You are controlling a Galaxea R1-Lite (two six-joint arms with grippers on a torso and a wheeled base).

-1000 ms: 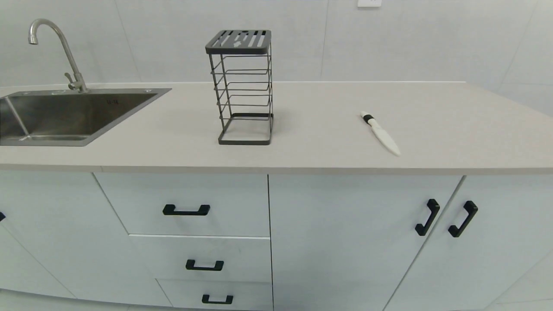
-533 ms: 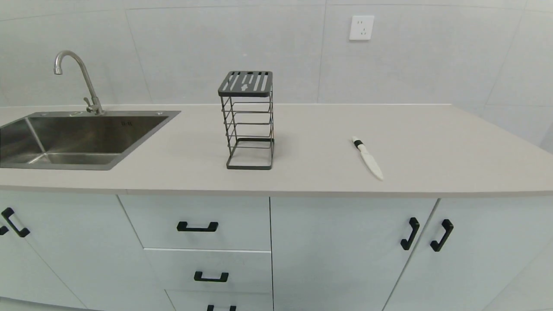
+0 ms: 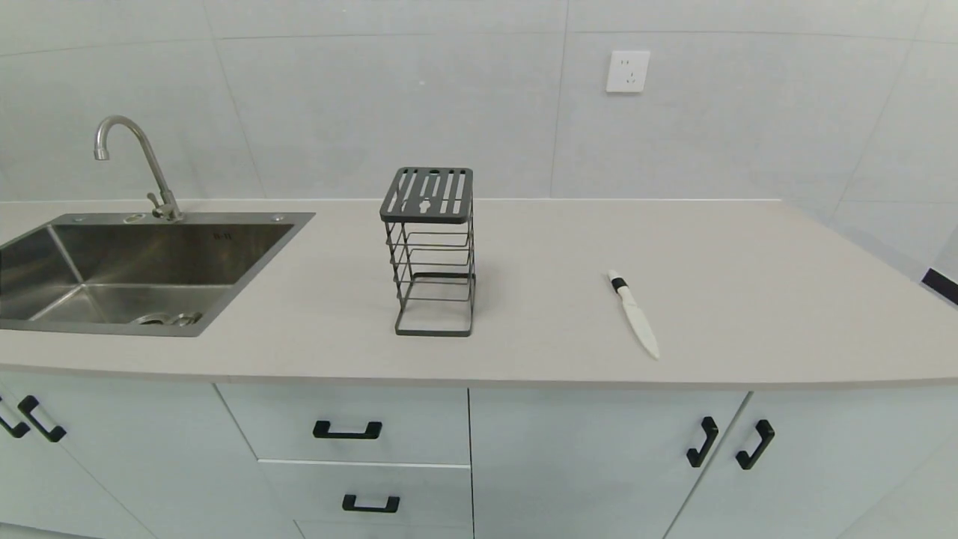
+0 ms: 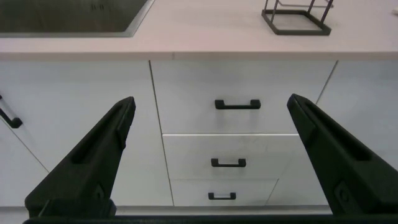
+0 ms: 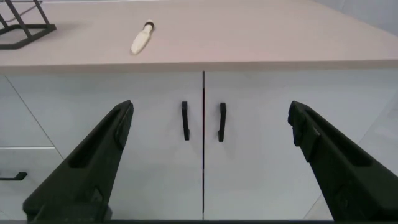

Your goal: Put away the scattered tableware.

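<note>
On the tabletop (image 3: 748, 299), we find the knife (image 3: 633, 313) right of the rack (image 3: 430, 251); left hand (image 4: 210, 103) and right hand (image 5: 211, 106) are spread.

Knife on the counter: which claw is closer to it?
Right. The right claw is below the counter edge, facing the cabinet doors just under the knife. The left claw faces the drawers under the wire rack, farther over.

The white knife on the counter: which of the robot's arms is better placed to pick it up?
Probably the right. The knife lies right of the wire rack, and the open right claw faces the cabinet doors near it. The left claw faces the drawers under the rack, farther off.
</note>
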